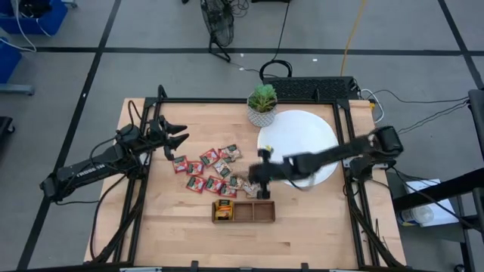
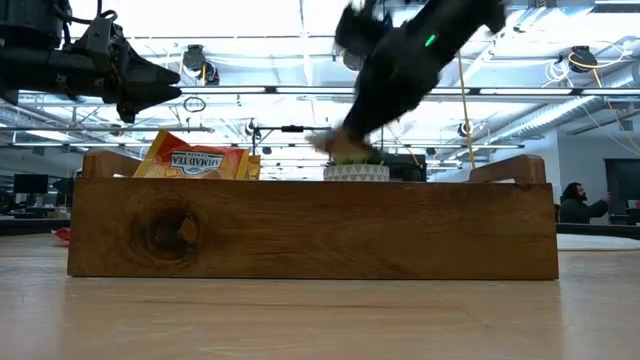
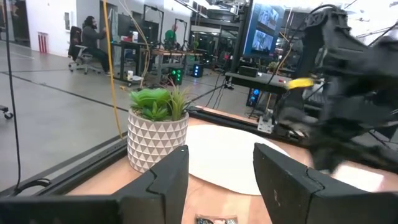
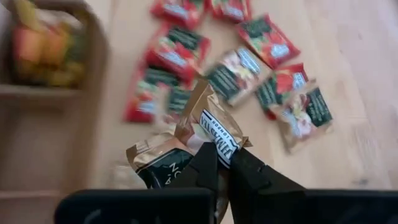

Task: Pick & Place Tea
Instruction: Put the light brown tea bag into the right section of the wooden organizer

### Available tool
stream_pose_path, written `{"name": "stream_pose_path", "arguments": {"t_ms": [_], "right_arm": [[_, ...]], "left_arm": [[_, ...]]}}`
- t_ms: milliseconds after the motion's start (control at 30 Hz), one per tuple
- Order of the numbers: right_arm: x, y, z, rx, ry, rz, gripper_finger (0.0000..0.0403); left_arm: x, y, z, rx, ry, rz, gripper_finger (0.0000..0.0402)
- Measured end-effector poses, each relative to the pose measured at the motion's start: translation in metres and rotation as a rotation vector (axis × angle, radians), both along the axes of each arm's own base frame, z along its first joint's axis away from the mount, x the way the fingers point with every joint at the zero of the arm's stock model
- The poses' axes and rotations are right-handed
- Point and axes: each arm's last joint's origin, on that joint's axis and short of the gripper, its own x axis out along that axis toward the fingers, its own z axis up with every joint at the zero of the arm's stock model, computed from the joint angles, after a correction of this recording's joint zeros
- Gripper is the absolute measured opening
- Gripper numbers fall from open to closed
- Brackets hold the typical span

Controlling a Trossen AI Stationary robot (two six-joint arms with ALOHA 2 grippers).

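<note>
Right gripper (image 4: 217, 163) has its fingers pinched tight on a gold and black tea sachet (image 4: 202, 134), holding it by one edge so the rest sticks up crumpled above the pile. It's sitting just above the end of the sachet pile (image 1: 212, 171) that lies nearest the tray (image 1: 243, 211), so my guess is the pinch is there to carry that one across.

The pile itself is spread over the middle of the table (image 1: 151, 227), mostly red packets with a few paler ones mixed in, all loose and flat on the wood.

The wooden tray sits near the front edge, three compartments. The one toward the table's left side already has a couple of orange-yellow sachets (image 2: 195, 160) standing up in it (the other two look empty from above).

Left gripper (image 1: 181, 138) hangs over the table's left side with its fingers apart and nothing between them, just waiting. The potted plant (image 1: 262, 105) and white disc (image 1: 302, 136) are back by the far edge, out of the way.
</note>
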Motion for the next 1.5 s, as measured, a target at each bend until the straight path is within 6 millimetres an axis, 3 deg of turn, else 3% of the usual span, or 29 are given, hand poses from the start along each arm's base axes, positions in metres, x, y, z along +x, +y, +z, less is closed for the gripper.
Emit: {"name": "stream_pose_path", "arguments": {"t_ms": [133, 300, 433, 700, 1000, 1200, 1367, 1500], "right_arm": [[-0.024, 0.058, 0.004, 0.007, -0.197, -0.096, 0.0005], [-0.042, 0.115, -0.017, 0.021, -0.429, -0.189, 0.0004], [-0.039, 0.144, -0.046, -0.048, -0.487, -0.233, 0.0003], [-0.027, 0.170, -0.095, -0.321, -0.519, -0.435, 0.0003], [-0.029, 0.203, -0.075, -0.468, -0.561, -0.483, 0.0003], [-0.040, 0.200, -0.086, -0.545, -0.535, -0.474, 0.0003], [-0.049, 0.188, -0.104, -0.376, -0.513, -0.374, 0.0003], [-0.050, 0.181, -0.083, -0.109, -0.453, -0.181, 0.0003]], "left_arm": [[0.000, 0.000, 0.000, 0.000, 0.001, 0.000, 0.0182], [0.000, 0.000, 0.000, 0.000, 0.000, 0.000, 0.0182], [0.000, 0.000, 0.000, 0.000, 0.000, 0.000, 0.0182], [0.000, 0.000, 0.000, -0.001, 0.001, 0.000, 0.0182], [0.000, 0.000, 0.000, -0.001, 0.001, 0.000, 0.0182], [0.000, 0.000, 0.000, 0.000, 0.001, 0.000, 0.0182], [0.000, 0.000, 0.000, 0.000, 0.000, 0.000, 0.0182], [0.000, 0.000, 0.000, 0.000, 0.000, 0.000, 0.0182]]}}
